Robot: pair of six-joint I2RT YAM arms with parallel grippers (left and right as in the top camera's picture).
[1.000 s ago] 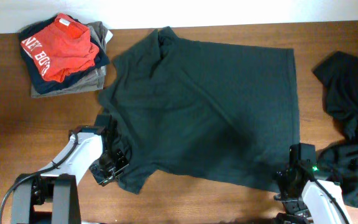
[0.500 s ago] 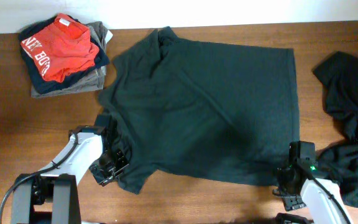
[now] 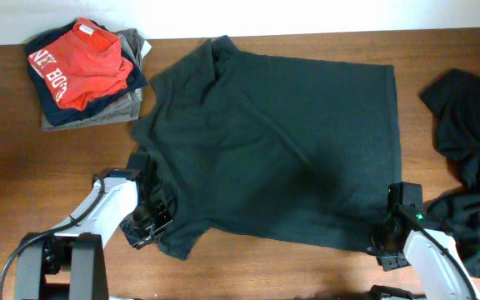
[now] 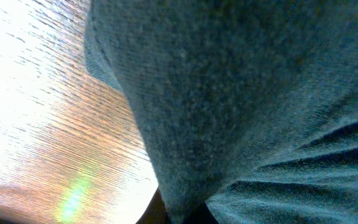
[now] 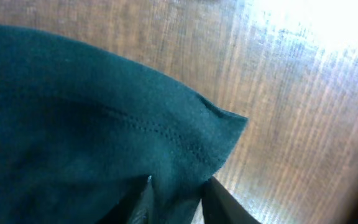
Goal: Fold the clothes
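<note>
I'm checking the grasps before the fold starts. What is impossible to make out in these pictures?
Left gripper: the dark green T-shirt covers much of the left wrist view, but the fingertips show with cloth between them; grip firmness unclear.
Right gripper: the right wrist view's bottom edge cuts off its fingers; closure unclear.
Black crumpled garment: cut off by the overhead view's right edge.
Stack of folded clothes: lower pieces buried under the top one.

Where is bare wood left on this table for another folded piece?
Widest bare wood: the left side, below the stack of folded clothes and left of the dark green T-shirt. A narrow strip runs between that shirt and the crumpled black garment. Crowded: the near edge, around the left arm and right arm.
</note>
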